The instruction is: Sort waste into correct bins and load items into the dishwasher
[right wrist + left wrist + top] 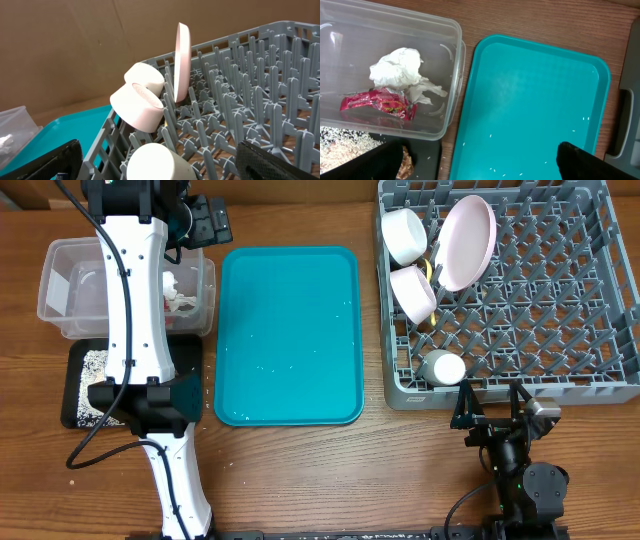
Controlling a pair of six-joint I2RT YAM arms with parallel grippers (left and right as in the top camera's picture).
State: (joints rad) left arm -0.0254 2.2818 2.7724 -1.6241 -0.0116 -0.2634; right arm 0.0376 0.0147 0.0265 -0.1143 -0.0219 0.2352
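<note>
While inside tub (454, 70), wrapper (377, 104) beside paper (397, 67).

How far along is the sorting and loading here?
Nearly done. The wrapper and paper lie in the clear tub, rice in the black tray; bowls, plate and cup sit in the rack. Nothing in hand: left gripper and right gripper are open, empty. Left: only stray grains on the teal tray.

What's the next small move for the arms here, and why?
Probably just draw the left gripper back toward its base. The wrapper and paper lie in the clear tub, the bowls, plate and cup stand in the rack, and only stray rice grains dot the teal tray. It and the right gripper are open and empty.
</note>
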